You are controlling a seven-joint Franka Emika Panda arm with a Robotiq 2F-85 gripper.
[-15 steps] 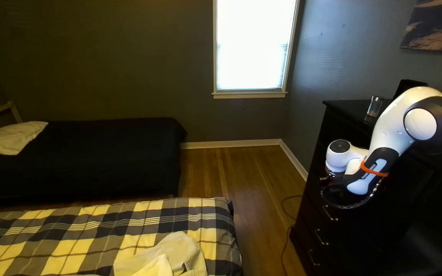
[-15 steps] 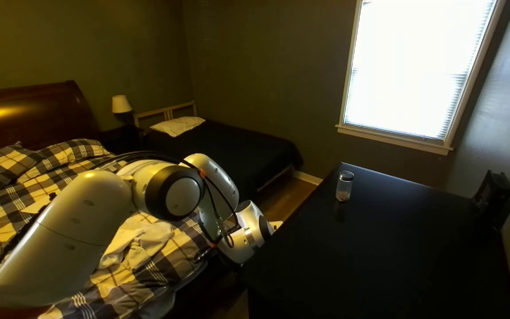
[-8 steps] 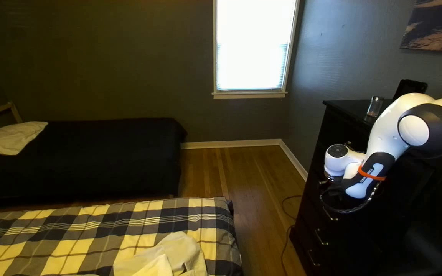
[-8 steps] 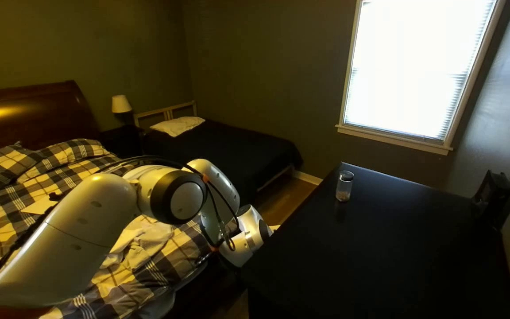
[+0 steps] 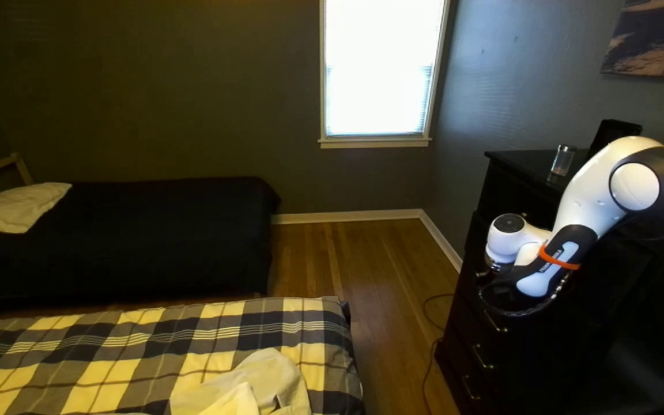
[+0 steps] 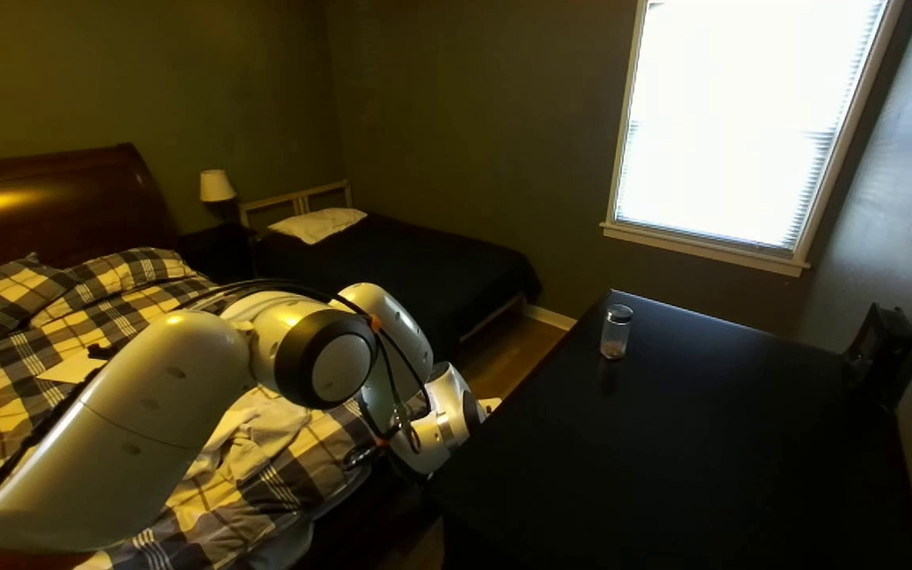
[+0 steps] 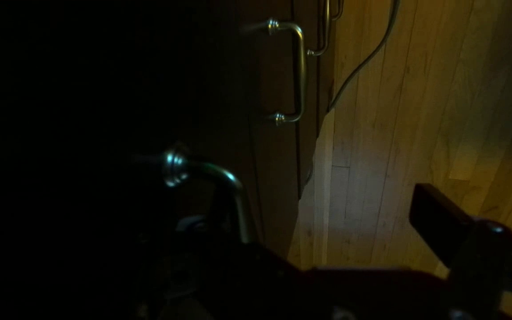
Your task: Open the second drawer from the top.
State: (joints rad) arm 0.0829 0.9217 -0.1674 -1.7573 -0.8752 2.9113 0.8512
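The near-black second drawer (image 5: 475,237) is partly hidden behind my wrist in an exterior view. Its front edge seems to stand out slightly from the top drawer (image 5: 505,193). A pale metal pull (image 7: 234,182) is close to my gripper (image 7: 322,206) in the wrist view; its lower end is hidden by the left finger. The gripper is open, fingers wide apart. The left finger appears to reach behind the pull, though contact is too dark to tell. The right finger hangs over the floor. In both exterior views the fingers cannot be made out.
Lower drawers carry matching pulls (image 7: 300,73). A glass jar (image 6: 616,332) and a dark device (image 6: 883,356) stand on the dresser top (image 6: 662,459). A plaid bed (image 5: 136,346) is in front of the dresser. A cable (image 5: 433,357) lies on the floor.
My wrist has dropped a little from one second ago. The pull beside it has shifted slightly left in an exterior view, and the second drawer's edge seems to stand out a little more.
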